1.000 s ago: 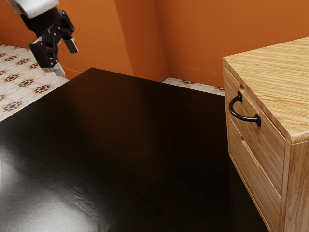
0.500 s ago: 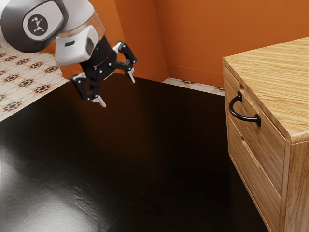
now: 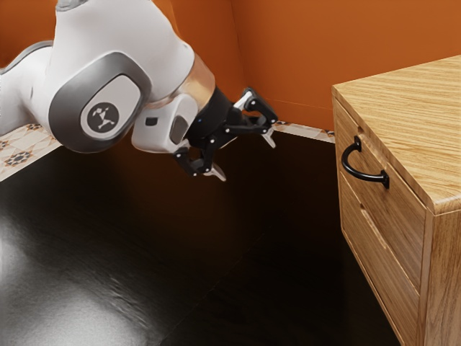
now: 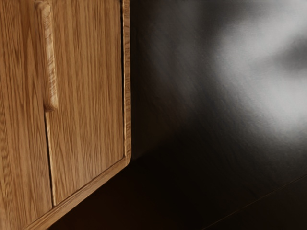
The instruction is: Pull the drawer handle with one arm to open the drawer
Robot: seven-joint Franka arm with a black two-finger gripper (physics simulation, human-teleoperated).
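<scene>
The pincer (image 3: 243,153) hangs above the table (image 3: 144,274), its two fingers spread wide with nothing between them and their tips pointing toward the cabinet (image 3: 410,115). The handle (image 3: 364,164), a black loop on the upper drawer (image 3: 396,216), lies well apart from the pincer, beyond its fingertips toward the exterior view's right and at about the same height. The drawer sits flush in the cabinet's front, and in the wrist view that wooden front faces the hand across the dark table.
</scene>
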